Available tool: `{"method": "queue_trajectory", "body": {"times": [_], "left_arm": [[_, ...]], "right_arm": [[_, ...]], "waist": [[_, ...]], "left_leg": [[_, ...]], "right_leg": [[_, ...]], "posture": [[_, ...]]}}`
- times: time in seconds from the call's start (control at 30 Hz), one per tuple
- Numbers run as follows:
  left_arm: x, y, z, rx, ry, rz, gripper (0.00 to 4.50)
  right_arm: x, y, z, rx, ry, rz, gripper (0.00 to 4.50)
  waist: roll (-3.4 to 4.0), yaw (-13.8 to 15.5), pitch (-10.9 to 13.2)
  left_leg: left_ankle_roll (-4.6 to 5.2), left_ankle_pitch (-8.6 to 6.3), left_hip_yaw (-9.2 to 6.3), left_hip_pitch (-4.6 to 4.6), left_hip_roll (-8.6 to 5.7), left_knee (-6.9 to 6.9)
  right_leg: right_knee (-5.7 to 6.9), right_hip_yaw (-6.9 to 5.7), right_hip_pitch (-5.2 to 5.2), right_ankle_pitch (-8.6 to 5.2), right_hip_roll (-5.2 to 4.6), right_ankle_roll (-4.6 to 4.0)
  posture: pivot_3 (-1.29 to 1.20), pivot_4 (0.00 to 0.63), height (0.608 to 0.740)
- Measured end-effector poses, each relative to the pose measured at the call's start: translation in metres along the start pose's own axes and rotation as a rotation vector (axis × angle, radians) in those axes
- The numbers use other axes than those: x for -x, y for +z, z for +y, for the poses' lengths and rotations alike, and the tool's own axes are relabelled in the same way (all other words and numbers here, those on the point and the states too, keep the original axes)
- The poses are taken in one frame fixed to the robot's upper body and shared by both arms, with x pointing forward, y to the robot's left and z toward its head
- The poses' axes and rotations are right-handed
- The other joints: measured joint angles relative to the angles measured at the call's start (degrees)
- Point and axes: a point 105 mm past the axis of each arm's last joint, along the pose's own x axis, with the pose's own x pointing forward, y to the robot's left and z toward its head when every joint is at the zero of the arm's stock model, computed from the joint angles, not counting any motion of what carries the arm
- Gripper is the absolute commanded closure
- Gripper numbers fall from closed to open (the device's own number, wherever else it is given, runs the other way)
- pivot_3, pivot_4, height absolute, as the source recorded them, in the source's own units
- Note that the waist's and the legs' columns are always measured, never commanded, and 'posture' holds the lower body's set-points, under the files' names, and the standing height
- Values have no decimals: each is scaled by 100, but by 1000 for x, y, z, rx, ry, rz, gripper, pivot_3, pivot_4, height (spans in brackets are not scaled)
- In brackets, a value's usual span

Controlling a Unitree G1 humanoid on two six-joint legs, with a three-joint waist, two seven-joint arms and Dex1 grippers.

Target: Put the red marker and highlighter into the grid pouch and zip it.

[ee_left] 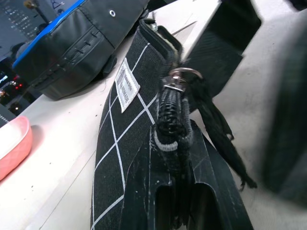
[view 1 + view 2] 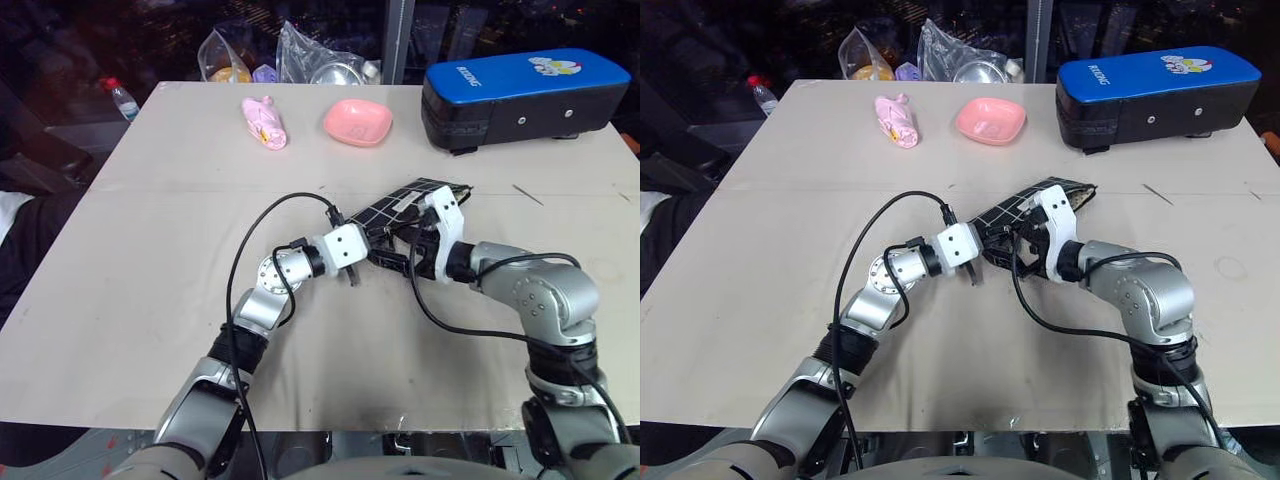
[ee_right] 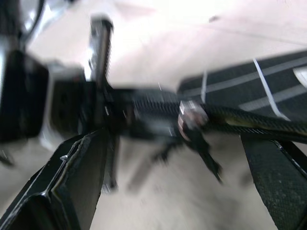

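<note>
The grid pouch point(image 2: 400, 212) lies a little right of the middle of the head view, on the pale bench point(image 2: 150, 260), running slantwise up toward the right. It is flat black fabric crossed by thin white lines in large squares. A small white label point(image 1: 126, 85) with dark print is sewn on its face. Along its lower edge runs a black zipper point(image 1: 169, 115) with a silvery metal slider point(image 1: 176, 79), and a black cord pull point(image 1: 218, 134) hangs frayed from that slider.

My left jaws point(image 2: 372, 252) are pressed together on the pouch's near end, lower left of the pouch in the head view; in the left wrist view the fabric and the zipper's end sit pinched between my fingers.

My right jaws point(image 2: 420, 235) stand wide apart, holding nothing, their two black fingers either side of the zipper line near the slider in the right wrist view.

Along the top of the head view sit a pink bowl point(image 2: 357, 121) at centre, a pink bundle point(image 2: 265, 122) left of it, and a blue-topped black case point(image 2: 525, 95) at the upper right.
</note>
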Motion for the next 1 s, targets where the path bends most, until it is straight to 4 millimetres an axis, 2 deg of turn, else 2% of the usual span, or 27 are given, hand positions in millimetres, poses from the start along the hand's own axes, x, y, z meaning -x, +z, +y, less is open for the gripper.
{"method": "queue_trajectory", "body": {"times": [0.1,0.2,0.33,0.9,0.97,1.0], "left_arm": [[0,0,0,-5,-1,-3,4500],[1,4,1,-11,4,-25,4500],[2,6,2,-18,7,-41,4500],[0,11,-1,-36,-1,-67,4500],[0,11,-1,-37,0,-64,4500],[1,7,0,-28,3,-47,4500]], "right_arm": [[0,-1,-7,-32,-28,-7,2334],[3,1,-8,-37,-19,-19,2973],[5,3,-8,-36,-8,-28,3203],[15,6,-11,-35,12,-35,3367],[15,7,-11,-34,13,-39,2349],[14,6,-11,-28,7,-34,1998]], "waist": [[0,5,0],[0,2,0],[0,-1,0],[0,0,0],[0,0,0],[1,-1,-1]], "left_leg": [[0,0,1,-2,-1,0],[1,-1,0,-1,-1,0],[1,-1,0,-1,0,0],[9,-5,0,-1,0,-1],[10,-6,0,-1,0,-1],[12,-7,1,1,0,-1]], "right_leg": [[-1,0,0,0,-2,0],[-1,1,0,0,-1,0],[-1,0,0,0,-1,0],[-1,0,0,0,-1,0],[-1,0,0,0,-1,0],[-1,1,0,0,-1,0]], "posture": [[0,150,686],[0,150,686],[0,150,686],[0,150,686],[0,150,686],[0,150,686]]}}
